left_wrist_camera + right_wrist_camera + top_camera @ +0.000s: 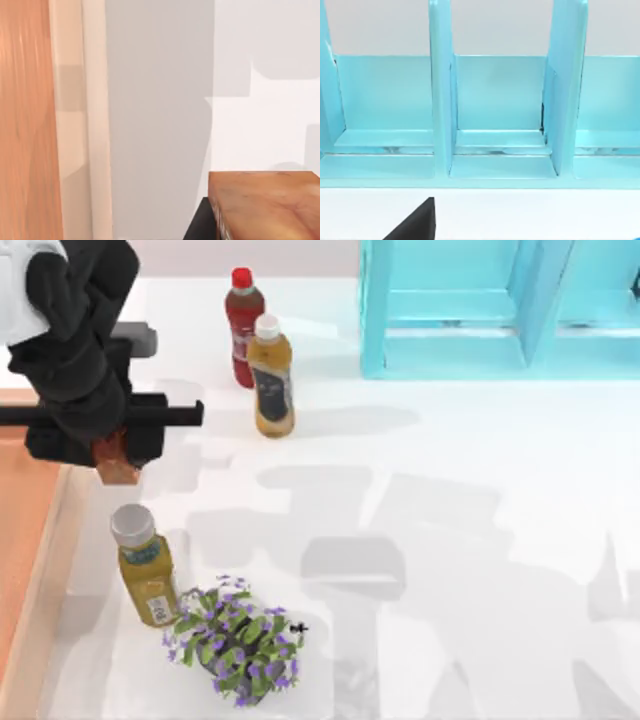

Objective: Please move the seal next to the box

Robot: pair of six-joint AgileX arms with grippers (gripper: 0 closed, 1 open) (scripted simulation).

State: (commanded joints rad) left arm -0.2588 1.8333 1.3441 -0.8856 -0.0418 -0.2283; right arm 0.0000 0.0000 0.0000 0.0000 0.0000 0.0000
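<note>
Left gripper [118,462] jaws clamp the seal [116,461] beside the box [30,540] — right jaws' state unclear.

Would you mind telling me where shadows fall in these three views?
Top view: soft grey arm shadows spread across the white table, and the yellow-brown bottle throws one toward the right. Left wrist view: a broad grey shadow band lies between the light wooden box and the glossy reddish-brown seal. Right wrist view: the turquoise cabinet is evenly lit.

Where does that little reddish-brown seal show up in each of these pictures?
Top view: the seal sits under the left gripper, beside the box at the table's left.
Left wrist view: seal, near the camera.
Right wrist view: not in it.
Shared landmark: the box's rim.
</note>
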